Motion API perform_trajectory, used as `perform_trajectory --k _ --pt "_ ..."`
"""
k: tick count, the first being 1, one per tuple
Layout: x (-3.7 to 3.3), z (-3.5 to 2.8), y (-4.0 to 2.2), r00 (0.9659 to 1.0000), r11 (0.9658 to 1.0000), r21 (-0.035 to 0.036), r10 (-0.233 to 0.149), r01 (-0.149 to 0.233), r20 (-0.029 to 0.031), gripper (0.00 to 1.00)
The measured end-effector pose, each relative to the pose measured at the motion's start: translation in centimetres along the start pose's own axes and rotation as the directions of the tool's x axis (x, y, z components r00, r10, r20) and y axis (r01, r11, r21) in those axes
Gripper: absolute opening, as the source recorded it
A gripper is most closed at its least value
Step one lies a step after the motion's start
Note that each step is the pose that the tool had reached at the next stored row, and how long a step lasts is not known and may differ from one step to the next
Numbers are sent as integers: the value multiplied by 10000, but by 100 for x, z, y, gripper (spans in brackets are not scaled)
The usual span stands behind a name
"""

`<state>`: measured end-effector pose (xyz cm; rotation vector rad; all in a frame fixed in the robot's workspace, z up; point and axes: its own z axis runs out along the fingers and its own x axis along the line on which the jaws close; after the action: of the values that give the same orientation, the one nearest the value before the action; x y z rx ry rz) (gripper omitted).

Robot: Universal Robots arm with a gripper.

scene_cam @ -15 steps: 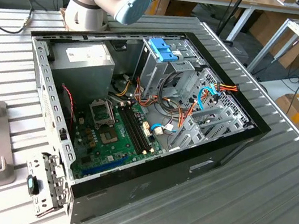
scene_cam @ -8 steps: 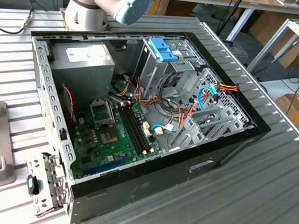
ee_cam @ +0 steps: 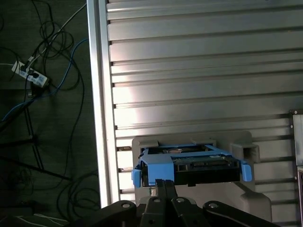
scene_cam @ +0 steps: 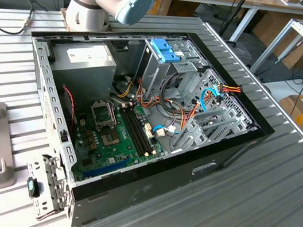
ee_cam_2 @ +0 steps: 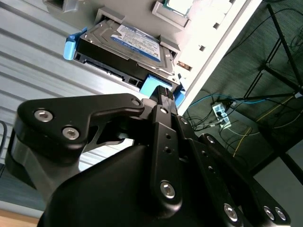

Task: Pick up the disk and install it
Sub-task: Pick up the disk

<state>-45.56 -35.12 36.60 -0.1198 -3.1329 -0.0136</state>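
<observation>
The disk is a silver hard drive with a white-and-blue label. It stands on its edge in a light-blue carrier, which rests in a grey holder on the ribbed metal table. In both wrist views my gripper is at the carrier's front tab, its black fingers pressed together with no gap showing. I see nothing between the fingers, and the disk still sits in the holder.
The open computer case lies on the table, with a motherboard, a grey power-supply box and a tall metal cage topped by a blue bracket. The table edge runs close beside the holder. Cables lie on the floor beyond it.
</observation>
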Motion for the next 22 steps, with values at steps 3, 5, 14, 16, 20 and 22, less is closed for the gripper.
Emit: perform_trajectory --k 3,5,14,16,20,22 --pt "0 0 0 10000 10000 0 0 0 0 11" --pt "0 0 0 10000 10000 0 -7 7 0 11" --pt "0 4 0 9951 9951 7 -988 988 -9 11" --pt "-1 9 1 9916 9916 8 -1292 1292 -11 11" --pt "-5 19 3 9806 9806 12 -1962 1962 -18 11" --pt "-6 23 3 9737 9737 13 -2280 2280 -20 11"
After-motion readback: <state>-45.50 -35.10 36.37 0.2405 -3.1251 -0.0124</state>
